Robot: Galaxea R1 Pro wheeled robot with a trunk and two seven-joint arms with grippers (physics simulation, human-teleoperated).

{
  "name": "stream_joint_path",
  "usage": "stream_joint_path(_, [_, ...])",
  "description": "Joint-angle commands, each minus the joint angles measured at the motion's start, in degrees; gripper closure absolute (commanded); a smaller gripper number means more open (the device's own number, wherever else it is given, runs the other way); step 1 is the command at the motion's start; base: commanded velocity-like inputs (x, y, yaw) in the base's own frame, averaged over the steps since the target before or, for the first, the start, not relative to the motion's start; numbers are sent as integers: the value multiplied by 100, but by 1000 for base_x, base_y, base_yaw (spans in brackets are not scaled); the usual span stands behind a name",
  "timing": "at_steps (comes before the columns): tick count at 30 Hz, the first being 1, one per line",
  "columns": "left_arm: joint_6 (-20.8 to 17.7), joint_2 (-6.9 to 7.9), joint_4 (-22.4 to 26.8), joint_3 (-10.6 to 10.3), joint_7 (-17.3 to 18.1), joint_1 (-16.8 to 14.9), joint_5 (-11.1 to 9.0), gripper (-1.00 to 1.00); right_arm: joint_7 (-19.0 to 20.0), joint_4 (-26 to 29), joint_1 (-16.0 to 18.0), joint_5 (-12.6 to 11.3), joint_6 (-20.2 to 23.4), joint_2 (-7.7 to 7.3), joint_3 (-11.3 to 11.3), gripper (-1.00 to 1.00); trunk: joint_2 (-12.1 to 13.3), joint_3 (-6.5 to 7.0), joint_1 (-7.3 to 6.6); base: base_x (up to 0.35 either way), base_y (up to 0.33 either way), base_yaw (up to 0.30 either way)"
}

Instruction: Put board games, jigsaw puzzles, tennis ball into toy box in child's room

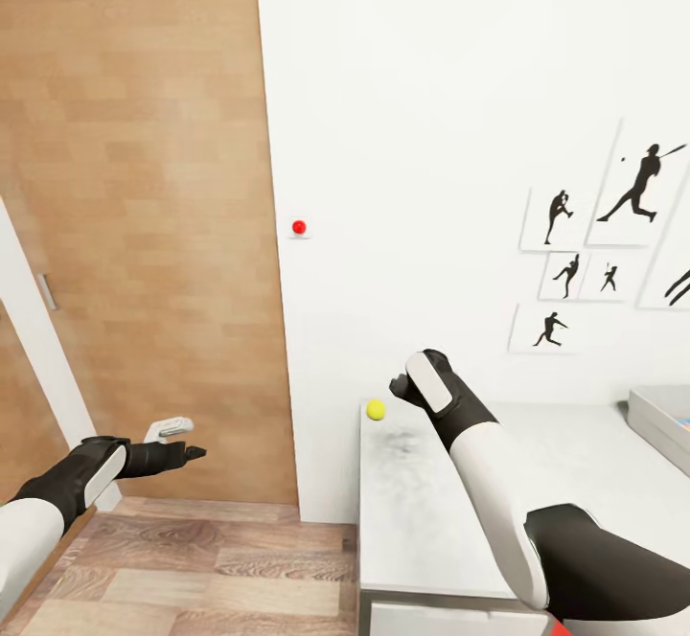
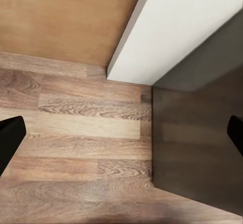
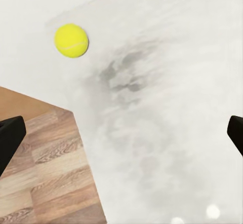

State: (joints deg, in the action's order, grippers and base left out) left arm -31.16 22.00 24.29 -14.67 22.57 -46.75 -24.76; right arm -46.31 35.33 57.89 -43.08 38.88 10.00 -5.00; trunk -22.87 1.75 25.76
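The tennis ball [image 1: 376, 410] sits on the table [image 1: 422, 521], right at the far corner by the white wall [image 1: 431, 138]. It looks small, light and round, with a fuzzy skin that should not slip much. It will likely roll away if it gets a bump, and the table edge is close, so it could drop to the floor [image 1: 192, 569]. The best place to hold it is across its middle, one finger on each side.

The right gripper [image 1: 401, 389] hangs above the table, just beside the ball and a little higher. In the right wrist view its two black fingers [image 3: 10, 143] stand far apart with nothing between them, and the ball lies ahead, off to one side.

The left gripper [image 1: 187, 451] is well away, out over the wood floor near the door [image 1: 144, 186]. Its fingers are spread wide too, and it holds nothing.

The toy box [image 1: 661, 425] peeks in at the far right end of the table.
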Motion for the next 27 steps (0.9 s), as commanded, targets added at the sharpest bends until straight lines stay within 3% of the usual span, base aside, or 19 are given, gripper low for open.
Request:
stream_joint_path(1, [-22,6,5,-26,2,-1,-29,-100,-43,6,2,-34,16,0,-14,-100,-5,-3,3,8,57,0])
stream_joint_path(15, [66,-3,5,-45,9,-1,8,-100,-37,7,3,-24,8,0,-24,-100,-5,-3,3,81,128,0])
stream_joint_path(23, [96,-11,5,-57,9,-1,21,-100,-36,8,3,-24,14,0,-397,-100,-5,-3,3,8,140,0])
stream_joint_path(27, [93,-46,2,-69,-15,10,22,-100,-17,2,3,-25,20,0,-466,-100,-5,-3,3,1,47,0])
